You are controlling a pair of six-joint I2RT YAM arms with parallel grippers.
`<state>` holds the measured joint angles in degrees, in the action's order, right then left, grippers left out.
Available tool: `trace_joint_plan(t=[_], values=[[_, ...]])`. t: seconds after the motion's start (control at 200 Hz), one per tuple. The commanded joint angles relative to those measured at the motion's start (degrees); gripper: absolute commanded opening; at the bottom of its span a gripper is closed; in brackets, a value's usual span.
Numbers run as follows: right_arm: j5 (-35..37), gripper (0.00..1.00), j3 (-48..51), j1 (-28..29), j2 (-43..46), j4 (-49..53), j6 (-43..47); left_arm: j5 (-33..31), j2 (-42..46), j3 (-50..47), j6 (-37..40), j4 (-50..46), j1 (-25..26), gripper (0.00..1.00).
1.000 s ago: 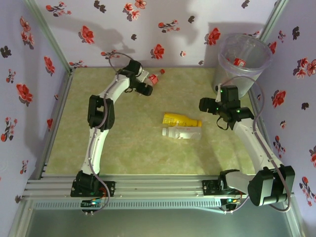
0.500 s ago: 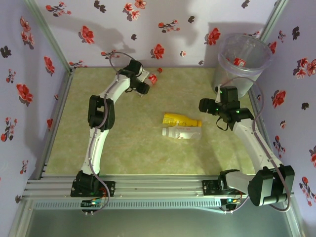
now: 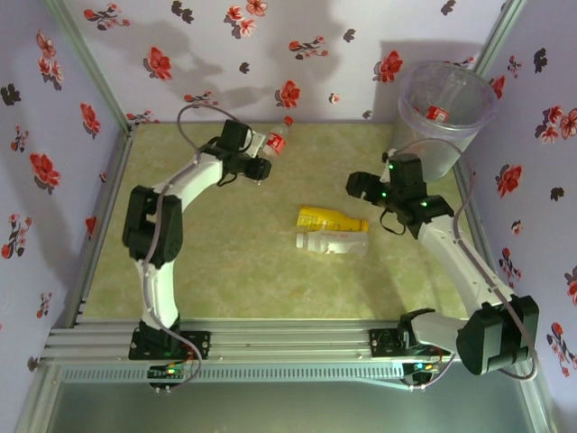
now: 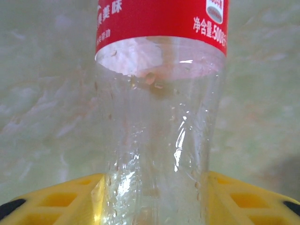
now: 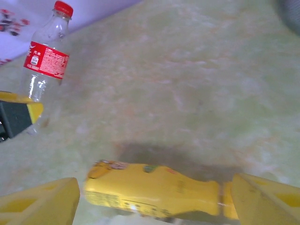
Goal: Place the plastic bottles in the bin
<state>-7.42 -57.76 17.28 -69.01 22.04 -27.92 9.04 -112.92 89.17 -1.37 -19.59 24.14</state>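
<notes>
Plastic bottles – stock entry, listed from pincers outward.

1. left gripper [image 3: 259,153]: pressed tight on red-label bottle [image 4: 159,117]. Lower clear part of the body sits btwn the yellow fingers [image 4: 51,201]; red label band starts just past the fingertips. Bottle tilted, red cap twd the flowered back wall, over far part of table [image 3: 225,262], just left of centre. Whether its base touches the table: can't tell.

2. right gripper [image 3: 358,187]: jaws spread wide, empty, over table mid-right. On its wrist cam the two yellow fingers stand at either side of the frame, w/ yellow bottle [image 5: 150,190] lying on the table below and btwn them, apart from both.

3. yellow bottle: on its side, approx. table centre, neck twd the right.

4. clear bottle [image 3: 332,242]: white cap at left end, on its side, just beside yellow bottle on the near side and roughly parallel to it. Touching or not: can't tell.

5. bin [image 3: 424,140]: upright in far-right corner, translucent, just beyond the right arm's wrist. Contents: binned bottle [image 3: 437,113], red label visible through the open top.
</notes>
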Motion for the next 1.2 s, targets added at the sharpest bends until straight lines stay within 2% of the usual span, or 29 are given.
trace_joint_plan(t=[0.0,0.165,0.315,0.455,0.585,0.725,1.005,1.195], values=[[-0.84,0.89,-3.95,3.98,-4.28,-7.59,-6.22,2.44,6.88,-9.46,-6.99,14.47,2.38,0.53],[-0.88,0.94,-8.51,8.48,-11.79,-13.25,-9.09,2.7,14.13,-20.99,-12.54,25.09,6.73,0.55],[-3.65,0.98,-11.3,9.51,-16.77,-17.91,-10.8,2.67,18.96,-28.99,-16.96,33.13,10.51,0.55],[-4.14,0.98,-14.1,9.4,-21.2,-16.83,-10.2,2.65,22.56,-33.58,-19.69,37.7,12.26,0.54],[-7.1,0.93,-16.9,9.42,-24.89,-16.82,-10.28,2.39,23.97,-34.23,-19.02,36.61,13.45,0.55],[-11.95,0.79,-17.94,9.52,-27.68,-20.5,-12.61,2.38,23.67,-33.89,-18.52,36.47,14.24,0.55],[-13.76,0.79,-19.99,9.79,-30.11,-20.17,-12.69,2.39,22.92,-33.62,-18.11,37.17,14.86,0.55],[-13.98,0.64,-22.26,9.84,-31.26,-18.07,-11.6,2.39,22.69,-33.71,-17.89,37.35,14.81,0.55]])
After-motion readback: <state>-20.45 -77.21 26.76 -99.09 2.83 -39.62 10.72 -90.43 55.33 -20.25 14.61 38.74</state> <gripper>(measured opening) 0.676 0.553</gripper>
